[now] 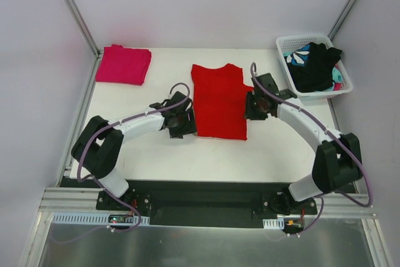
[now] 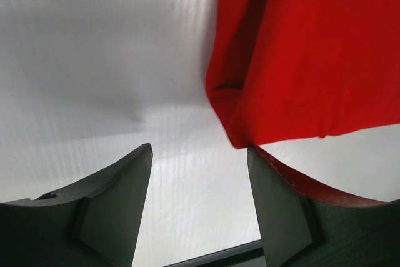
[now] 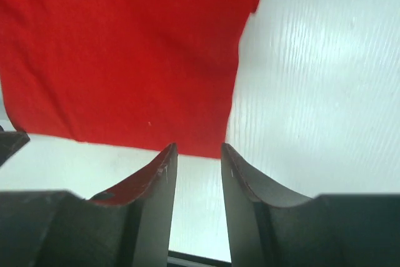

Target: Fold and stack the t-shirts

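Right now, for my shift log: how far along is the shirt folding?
Done: pink shirt folded, far left. In hand: red shirt, partly folded, left gripper and right gripper open at its edges. Left: finish it, stack it on pink, then the garments in the basket.

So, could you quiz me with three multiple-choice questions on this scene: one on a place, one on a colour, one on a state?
1. Where on the table does the pink shirt lie?
A) near right corner B) far left corner C) middle

2. What colour is the mid-table shirt?
A) red B) black C) teal

3. How is the left tool?
A) shut on cloth B) open, holding nothing C) shut, empty

Answers:
1 B: it sits folded at the far left corner in the overhead view.
2 A: it is plain bright red in all three views.
3 B: its fingers stand well apart with only bare table between them.
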{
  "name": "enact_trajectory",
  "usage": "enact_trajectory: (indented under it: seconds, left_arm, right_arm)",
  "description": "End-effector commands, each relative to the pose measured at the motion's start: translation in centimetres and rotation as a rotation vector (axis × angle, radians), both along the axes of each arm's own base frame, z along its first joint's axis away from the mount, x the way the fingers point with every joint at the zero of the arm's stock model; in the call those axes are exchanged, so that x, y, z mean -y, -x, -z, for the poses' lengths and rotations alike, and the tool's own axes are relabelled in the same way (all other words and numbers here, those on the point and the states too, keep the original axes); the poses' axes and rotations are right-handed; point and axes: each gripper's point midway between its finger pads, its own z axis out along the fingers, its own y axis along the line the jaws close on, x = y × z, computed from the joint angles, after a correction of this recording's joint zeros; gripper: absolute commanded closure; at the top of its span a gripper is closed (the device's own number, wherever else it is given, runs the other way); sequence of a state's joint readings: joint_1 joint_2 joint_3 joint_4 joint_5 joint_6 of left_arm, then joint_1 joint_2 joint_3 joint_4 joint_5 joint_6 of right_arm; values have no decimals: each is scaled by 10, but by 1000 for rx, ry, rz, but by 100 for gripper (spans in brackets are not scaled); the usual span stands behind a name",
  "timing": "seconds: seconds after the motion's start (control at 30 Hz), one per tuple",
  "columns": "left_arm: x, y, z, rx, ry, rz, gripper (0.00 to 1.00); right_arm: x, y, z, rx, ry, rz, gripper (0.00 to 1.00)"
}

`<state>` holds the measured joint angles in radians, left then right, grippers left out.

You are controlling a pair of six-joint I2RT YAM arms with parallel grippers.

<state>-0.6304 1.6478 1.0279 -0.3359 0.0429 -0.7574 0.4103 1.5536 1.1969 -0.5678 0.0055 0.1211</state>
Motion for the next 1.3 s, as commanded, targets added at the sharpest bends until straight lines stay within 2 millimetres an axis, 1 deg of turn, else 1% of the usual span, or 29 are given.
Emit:
enact_trajectory:
  seconds: [0.0, 0.03, 0.1, 0.13, 0.17, 0.23, 0.27, 0.3, 0.43, 0.53, 0.63, 0.7, 0.73, 0.77, 0.8, 0.83, 0.87, 0.93, 1.0, 1.03, 1.2, 1.23, 1.27]
  left_arm:
    - [14, 10, -17, 66, 129, 39, 38]
    - [14, 12, -16, 67, 132, 39, 38]
    - [11, 18, -15, 71, 129, 37, 38]
    - [9, 19, -14, 74, 126, 34, 38]
    - [7, 20, -14, 84, 121, 29, 38]
    - [5, 19, -17, 100, 120, 26, 38]
    - [3, 19, -18, 105, 116, 22, 38]
    - [3, 17, -19, 113, 118, 18, 38]
    - [4, 11, -29, 155, 129, 11, 38]
    - [4, 4, -29, 177, 135, 8, 37]
    - [5, 2, -18, 143, 152, 10, 37]
    - [5, -4, -15, 147, 165, 7, 38]
    - [5, -5, -12, 139, 167, 10, 38]
    - [6, -9, -13, 155, 177, 12, 38]
    - [8, -11, -13, 160, 184, 16, 38]
    - [8, -12, -12, 159, 192, 17, 38]
    - [8, -14, -11, 162, 199, 17, 38]
    - [9, -19, -9, 169, 211, 14, 39]
    - [9, -22, -7, 167, 217, 13, 39]
    - [8, -22, -2, 159, 211, 10, 39]
    - [11, -22, 11, 130, 227, 8, 40]
    - [11, -19, 17, 117, 223, 6, 40]
    - [11, -18, 19, 110, 228, 0, 40]
  right_arm:
    - [9, 39, 14, -17, -57, 33, 62]
    - [12, 44, 11, 3, -64, 37, 62]
    - [17, 50, 16, 6, -54, 45, 62]
    - [20, 56, 22, -8, -48, 47, 62]
    - [21, 58, 20, 1, -51, 47, 62]
    - [24, 63, 23, -4, -43, 51, 63]
    - [24, 62, 21, 4, -46, 51, 64]
    - [29, 61, 20, 14, -23, 68, 64]
    - [32, 61, 18, 24, -16, 73, 64]
    - [33, 59, 18, 36, -19, 74, 64]
    - [31, 56, 24, 38, -41, 76, 64]
    - [32, 54, 30, 36, -46, 86, 63]
    - [27, 56, 33, 19, -72, 68, 63]
    - [27, 55, 34, 20, -82, 73, 62]
    - [23, 52, 34, 30, -110, 65, 62]
    - [23, 54, 39, 22, -118, 65, 62]
    - [21, 50, 39, 32, -146, 65, 62]
    - [21, 51, 44, 21, -162, 69, 62]
    - [23, 48, 46, 24, -176, 80, 62]
    - [25, 48, 48, 22, -176, 82, 62]
    - [34, 46, 54, 7, -194, 109, 62]
    - [34, 47, 56, 3, -197, 112, 62]
    - [36, 46, 56, 1, -201, 118, 62]
